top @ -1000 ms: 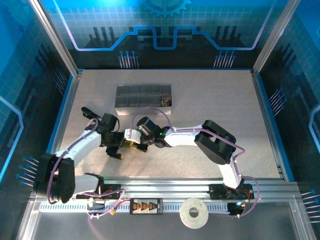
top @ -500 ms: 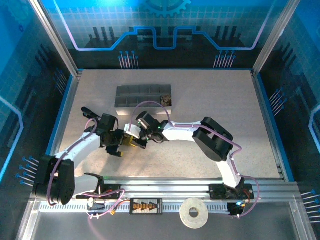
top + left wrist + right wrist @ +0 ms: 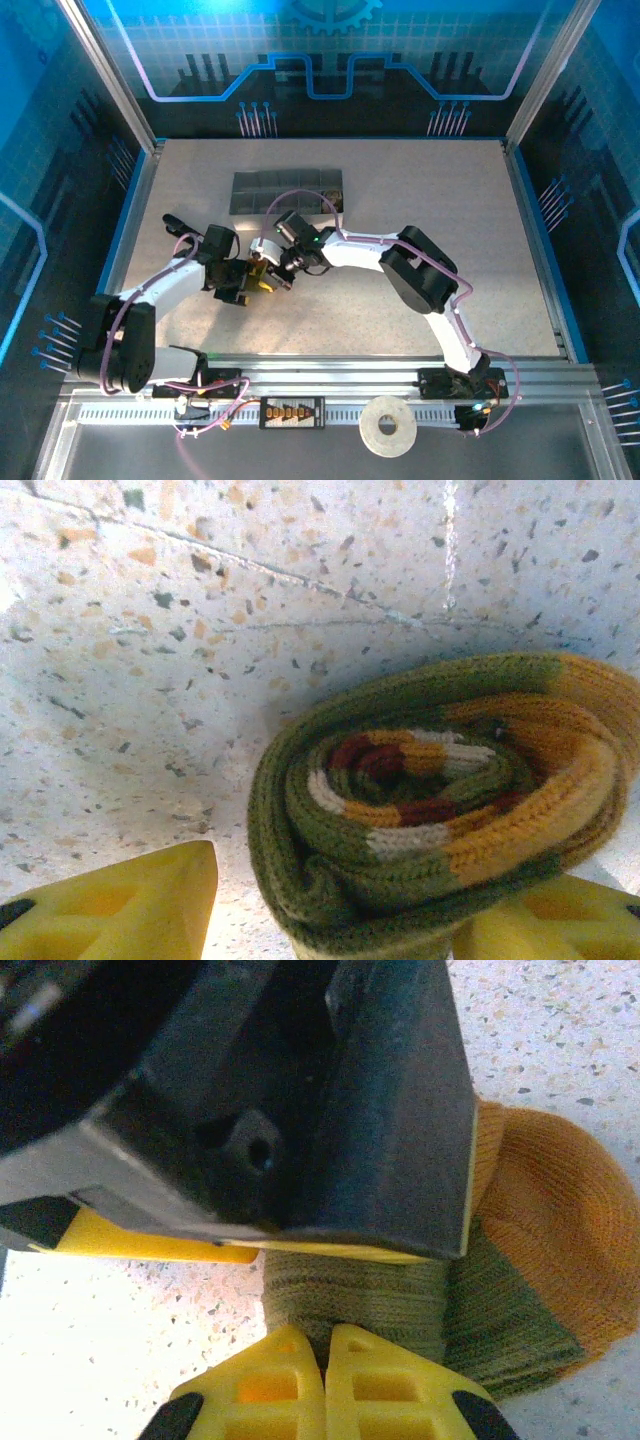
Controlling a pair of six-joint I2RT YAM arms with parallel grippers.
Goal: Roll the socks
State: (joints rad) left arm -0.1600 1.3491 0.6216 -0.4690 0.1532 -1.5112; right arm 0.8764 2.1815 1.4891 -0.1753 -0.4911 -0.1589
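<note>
From above, both arms bend inward, the left gripper (image 3: 238,287) beside the right gripper (image 3: 270,274). Left wrist: fingers (image 3: 120,900) spread around the rolled green sock (image 3: 400,810) on the table (image 3: 150,630), its bottom cut off. Right wrist: jaws pressed together against the green sock, which is half hidden.

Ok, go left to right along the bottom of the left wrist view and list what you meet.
A yellow jaw → the rolled olive-green sock → the other yellow jaw.

Olive sock (image 3: 430,810) cut off below; tray (image 3: 240,195) contents indistinct.
</note>
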